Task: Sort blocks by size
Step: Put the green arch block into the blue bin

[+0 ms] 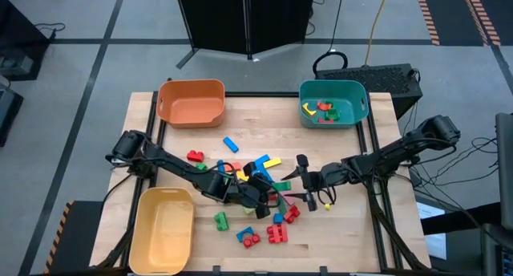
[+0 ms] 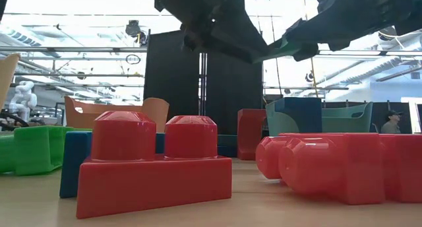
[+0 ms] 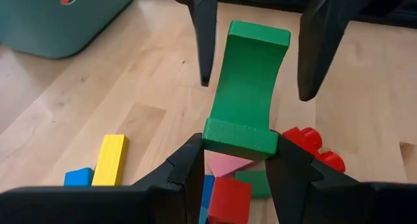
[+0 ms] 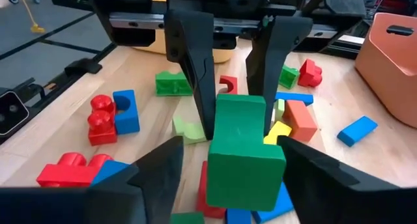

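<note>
From above, the two arms meet over the middle of the table (image 1: 337, 228), and the handover spot between the left gripper (image 1: 263, 197) and right gripper (image 1: 303, 182) is too crowded to read. The orange bin (image 1: 191, 103) and yellow bin (image 1: 163, 228) show nothing inside; the teal bin (image 1: 333, 102) holds a few red, green and yellow pieces.

At table height, big red studded bricks (image 2: 153, 162) block most of the pile; arms are cut off overhead.

The left wrist view shows the left jaws clamped on one end of a green arch block (image 3: 246, 97), the right fingers (image 3: 203, 28) standing spread either side of its far end.

The right wrist view confirms this: right jaws apart, flanking the block; loose blocks (image 4: 111, 116) lie beneath.
</note>
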Robot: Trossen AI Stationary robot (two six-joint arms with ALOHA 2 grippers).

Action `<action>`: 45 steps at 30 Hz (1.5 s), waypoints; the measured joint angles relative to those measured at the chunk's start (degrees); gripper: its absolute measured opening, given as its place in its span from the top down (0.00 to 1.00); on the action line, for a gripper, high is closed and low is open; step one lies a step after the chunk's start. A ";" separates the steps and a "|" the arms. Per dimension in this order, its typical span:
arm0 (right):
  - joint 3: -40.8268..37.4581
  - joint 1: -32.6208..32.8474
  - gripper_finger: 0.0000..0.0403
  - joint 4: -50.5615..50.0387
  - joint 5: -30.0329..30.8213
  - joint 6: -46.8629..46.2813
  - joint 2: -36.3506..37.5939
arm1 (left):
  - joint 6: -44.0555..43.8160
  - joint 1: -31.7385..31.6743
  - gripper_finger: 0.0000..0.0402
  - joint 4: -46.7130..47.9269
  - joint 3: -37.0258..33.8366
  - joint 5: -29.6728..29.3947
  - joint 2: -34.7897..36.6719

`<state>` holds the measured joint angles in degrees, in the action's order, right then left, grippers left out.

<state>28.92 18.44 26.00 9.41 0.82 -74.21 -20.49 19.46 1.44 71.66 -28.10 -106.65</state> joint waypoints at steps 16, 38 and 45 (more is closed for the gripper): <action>-0.01 0.00 0.71 -0.31 1.54 -0.99 0.02 | -0.69 -0.03 0.68 0.35 0.00 1.10 0.00; 0.01 -3.11 0.70 -17.46 18.12 -1.63 12.86 | 0.11 0.87 0.44 8.01 -0.07 2.80 4.76; 0.01 -10.60 0.70 -30.46 18.18 -1.61 24.01 | 0.29 1.65 0.44 8.62 -0.22 2.58 4.72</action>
<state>28.93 7.84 -4.46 27.59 -0.80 -50.20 -20.21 21.11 10.06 71.44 -25.52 -101.93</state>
